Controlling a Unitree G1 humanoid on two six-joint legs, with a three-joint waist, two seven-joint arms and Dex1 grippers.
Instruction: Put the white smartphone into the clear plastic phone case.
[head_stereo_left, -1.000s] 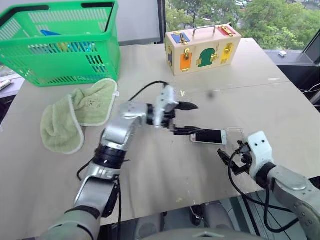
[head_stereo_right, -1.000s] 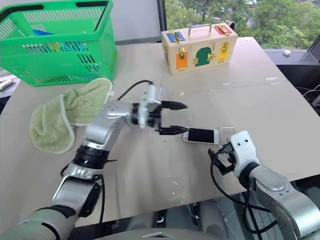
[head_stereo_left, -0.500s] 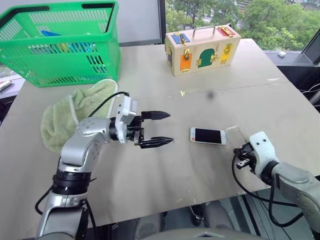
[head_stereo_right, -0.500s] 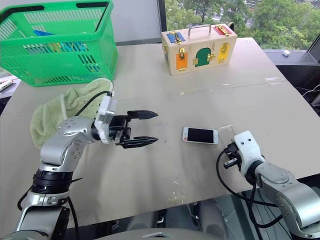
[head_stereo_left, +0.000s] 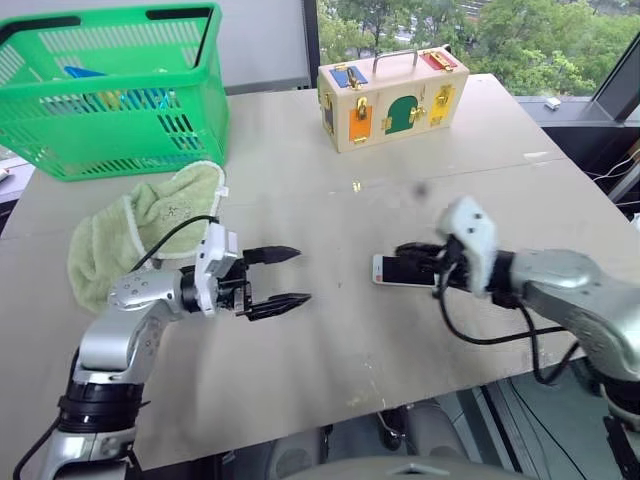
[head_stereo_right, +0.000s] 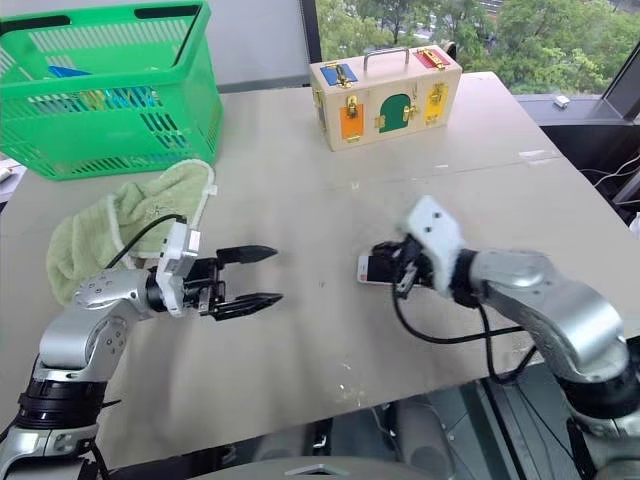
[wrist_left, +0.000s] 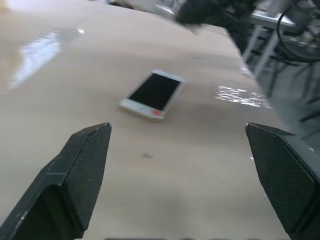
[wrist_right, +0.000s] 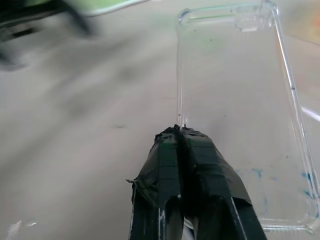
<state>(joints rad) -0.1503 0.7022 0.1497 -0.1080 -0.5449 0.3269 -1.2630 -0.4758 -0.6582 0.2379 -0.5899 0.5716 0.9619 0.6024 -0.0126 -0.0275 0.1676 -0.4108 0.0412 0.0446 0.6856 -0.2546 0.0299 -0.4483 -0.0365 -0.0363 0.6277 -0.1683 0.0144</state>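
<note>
Head views look down over the table (head_stereo_left: 330, 330); wrist views sit close above it.

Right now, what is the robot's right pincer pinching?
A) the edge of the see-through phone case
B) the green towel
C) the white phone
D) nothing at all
A: in the right wrist view the right pincer is shut on the long edge of the clear phone case, while the white phone lies flat on the table, untouched.

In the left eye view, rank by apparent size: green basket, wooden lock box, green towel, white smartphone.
1. green basket
2. green towel
3. wooden lock box, close to the towel and farther from the camera, so unsure
4. white smartphone
</note>
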